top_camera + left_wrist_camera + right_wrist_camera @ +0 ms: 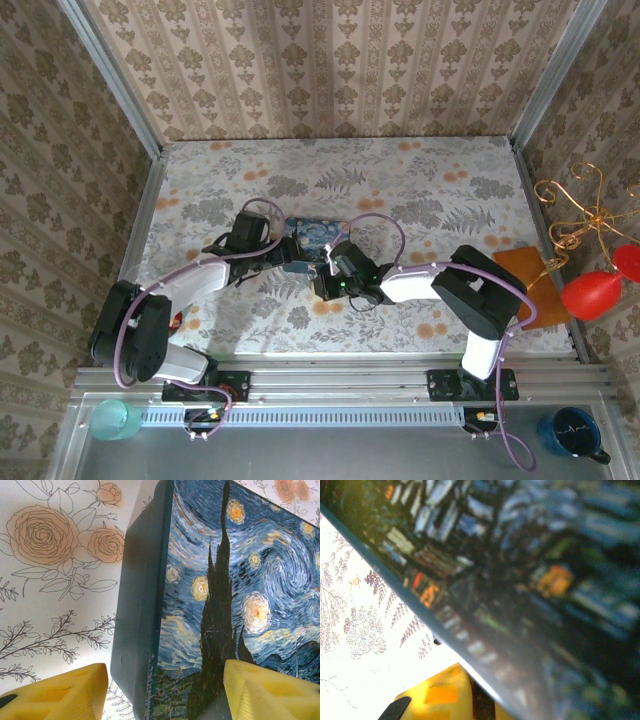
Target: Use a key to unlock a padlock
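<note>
Progress toward unlocking seems nil: the left gripper (167, 682) hangs wide open over an edge of the blue tin (250, 580), while the right gripper (325, 272) crowds it, its jaws nearly closed.

You look down on a table under a cloth (420, 190) printed with grey leaves and orange blooms. Beige damask wallpaper (330, 60) covers three walls. An aluminium rail (340, 385) runs along the near edge. The light is bright and even.
</note>
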Controlling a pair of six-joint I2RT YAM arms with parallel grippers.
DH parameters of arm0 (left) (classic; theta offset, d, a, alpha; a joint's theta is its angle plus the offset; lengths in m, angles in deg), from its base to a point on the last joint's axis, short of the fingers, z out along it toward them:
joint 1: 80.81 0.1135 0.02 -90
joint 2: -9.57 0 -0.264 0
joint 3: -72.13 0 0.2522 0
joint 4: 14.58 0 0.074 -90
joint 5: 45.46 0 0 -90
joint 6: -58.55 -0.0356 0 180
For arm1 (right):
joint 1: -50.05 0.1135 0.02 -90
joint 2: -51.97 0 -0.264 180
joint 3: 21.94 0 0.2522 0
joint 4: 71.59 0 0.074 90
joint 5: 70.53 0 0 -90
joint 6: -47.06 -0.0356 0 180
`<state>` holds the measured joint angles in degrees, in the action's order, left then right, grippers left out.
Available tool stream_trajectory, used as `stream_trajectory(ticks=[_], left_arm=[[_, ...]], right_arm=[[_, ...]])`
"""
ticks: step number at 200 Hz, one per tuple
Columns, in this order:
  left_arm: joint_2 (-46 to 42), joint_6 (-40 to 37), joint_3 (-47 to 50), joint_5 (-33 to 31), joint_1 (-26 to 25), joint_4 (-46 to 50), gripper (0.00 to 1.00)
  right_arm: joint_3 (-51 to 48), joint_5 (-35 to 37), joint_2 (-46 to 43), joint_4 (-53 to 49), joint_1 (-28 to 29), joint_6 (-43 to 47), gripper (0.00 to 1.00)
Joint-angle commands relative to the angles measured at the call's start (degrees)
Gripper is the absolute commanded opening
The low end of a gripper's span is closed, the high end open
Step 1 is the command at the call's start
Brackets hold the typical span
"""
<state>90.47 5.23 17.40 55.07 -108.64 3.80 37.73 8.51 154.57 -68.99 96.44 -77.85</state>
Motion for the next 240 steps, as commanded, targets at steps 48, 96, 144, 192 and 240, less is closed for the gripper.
stream_trajectory(ticks=[48, 96, 144, 192, 240], left_arm=[[1.36, 1.97, 3.18, -6.25, -4.25, 6.49, 0.61], [0.34, 4.69, 2.96, -9.57, -9.95, 6.95, 0.60], [-1.63, 7.12, 1.89, -12.75, -15.96, 7.97, 0.59], [-2.33, 11.51, 1.20, -16.30, -20.69, 7.72, 0.57], [-2.60, 14.68, 1.69, -20.79, -25.10, 5.41, 0.56]], right_arm=[[-6.40, 3.30, -5.17, 4.69, -0.93, -9.46, 0.02], [-6.85, 4.88, -6.96, 3.99, -3.75, -12.08, 0.01], [-8.20, 5.72, -7.18, 5.73, -6.30, -16.15, 0.00], [-7.31, 4.80, -6.03, 7.21, -8.89, -18.75, 0.00], [-5.93, 1.38, -4.08, 5.05, -10.88, -18.75, 0.01]])
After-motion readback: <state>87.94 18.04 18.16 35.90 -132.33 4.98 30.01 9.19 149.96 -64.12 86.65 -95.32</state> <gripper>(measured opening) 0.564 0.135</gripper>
